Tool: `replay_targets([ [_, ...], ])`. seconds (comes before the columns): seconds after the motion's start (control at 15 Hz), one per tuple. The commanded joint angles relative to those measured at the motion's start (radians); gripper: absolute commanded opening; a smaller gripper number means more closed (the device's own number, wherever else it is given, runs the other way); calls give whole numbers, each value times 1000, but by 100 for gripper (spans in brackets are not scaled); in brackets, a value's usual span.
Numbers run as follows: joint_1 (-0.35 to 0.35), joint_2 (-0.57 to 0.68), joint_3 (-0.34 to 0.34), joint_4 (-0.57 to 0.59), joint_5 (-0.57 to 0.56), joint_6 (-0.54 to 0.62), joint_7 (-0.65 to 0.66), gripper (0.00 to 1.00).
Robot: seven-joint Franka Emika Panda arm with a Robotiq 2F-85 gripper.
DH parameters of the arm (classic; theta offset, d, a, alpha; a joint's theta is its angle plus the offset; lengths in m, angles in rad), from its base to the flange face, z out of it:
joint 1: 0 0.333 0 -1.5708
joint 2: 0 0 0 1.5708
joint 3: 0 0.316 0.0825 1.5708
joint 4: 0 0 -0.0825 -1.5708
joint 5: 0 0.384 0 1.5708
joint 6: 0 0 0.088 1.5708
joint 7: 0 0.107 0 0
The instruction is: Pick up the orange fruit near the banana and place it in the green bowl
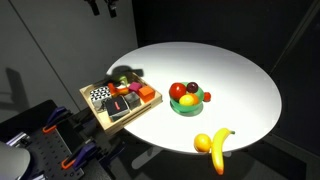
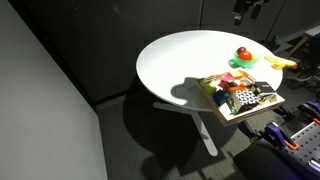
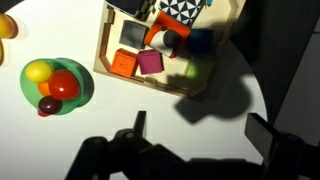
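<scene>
Far left on the round white table [image 1: 240,80] sits a wooden tray [image 1: 95,110] of coloured blocks. Just to its right is the green bowl [image 1: 188,110], holding a red fruit [image 1: 177,91], a dark fruit [image 1: 192,88] and, in the wrist view, a yellow fruit [image 3: 38,71]. Further right, near the table edge, the orange fruit [image 1: 203,142] lies just beside the banana [image 1: 222,148], outside the bowl. In the wrist view the gripper [image 3: 198,130] hangs above the table, fingers spread apart, holding nothing.
</scene>
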Motion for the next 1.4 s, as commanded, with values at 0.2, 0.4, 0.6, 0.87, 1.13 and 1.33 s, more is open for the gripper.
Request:
replay_targets([
  [0.2,-61,21,-90,5,-20,12,-68,100],
  [0.4,-97,51,-135,14,-30,28,-100,100],
  [0.6,-137,91,-177,22,-58,74,-125,100],
  [0.87,-181,172,-238,38,-35,124,-204,100],
  [1.13,-218,266,-288,59,19,131,-304,100],
  [1.33,-251,334,-307,76,46,136,-351,100],
])
